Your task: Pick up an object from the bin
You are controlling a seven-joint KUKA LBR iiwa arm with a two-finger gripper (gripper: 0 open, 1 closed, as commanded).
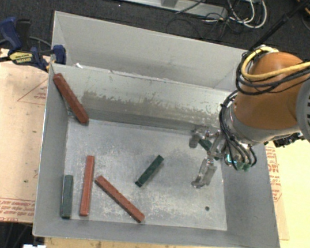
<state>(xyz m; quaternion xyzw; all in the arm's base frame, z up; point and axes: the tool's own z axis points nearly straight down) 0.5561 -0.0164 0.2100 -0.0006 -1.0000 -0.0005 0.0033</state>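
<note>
While the gripper (201, 180) hangs low over the right half of the bin (146, 104), whether clenched or released cannot be told; a dark green bar (149, 170) lies tilted near it, mid-bin.

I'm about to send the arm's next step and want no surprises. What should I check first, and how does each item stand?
1. The gripper over a thing: ok, a dark green block right at its fingers.
2. Next nearest thing free: ok, the dark green block lies flat, alone, mid-bin.
3. The gripper clear of walls: ok.
4. The brown block at back corner graspable: not ok, leans on wall.
5. The front three blocks spaced for grasping: cannot tell.
</note>
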